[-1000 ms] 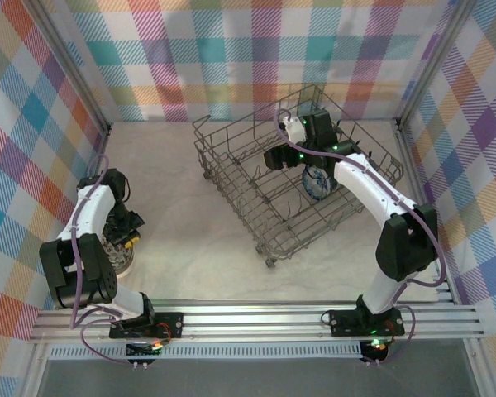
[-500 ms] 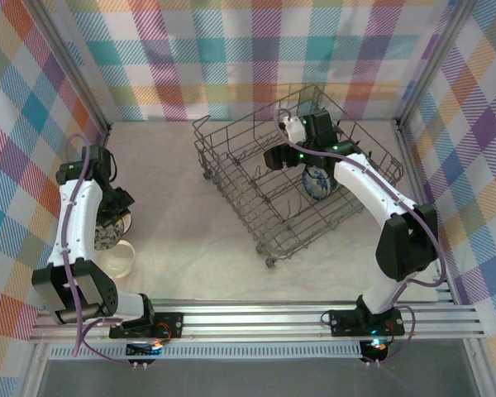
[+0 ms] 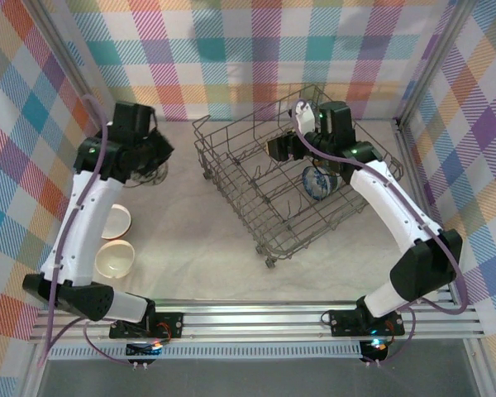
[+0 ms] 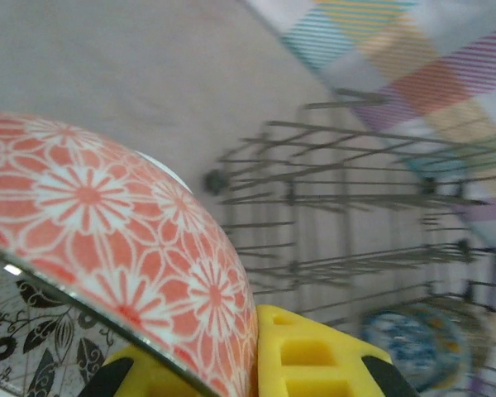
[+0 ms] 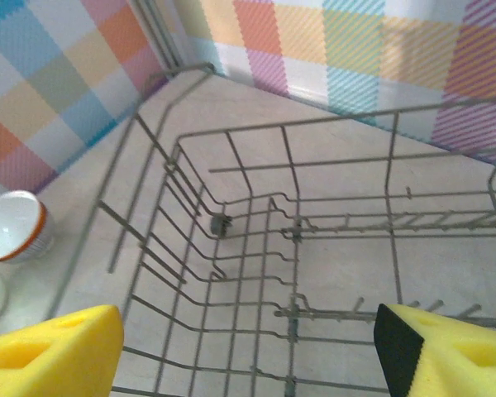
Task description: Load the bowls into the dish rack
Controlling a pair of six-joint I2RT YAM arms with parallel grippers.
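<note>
Left end effector (image 3: 149,159) clamps a floral bowl (image 4: 107,240); right end effector (image 5: 244,339) spread apart over the dish rack (image 3: 264,198).

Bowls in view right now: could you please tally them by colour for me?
orange floral bowl: 1
blue-and-white bowl: 1
white bowl with an orange rim: 1
plain cream-white bowl: 1
brownish patterned bowl: 1
Total: 5

Overhead camera looks down; both wrist cameras face the dish rack (image 3: 260,194).
</note>
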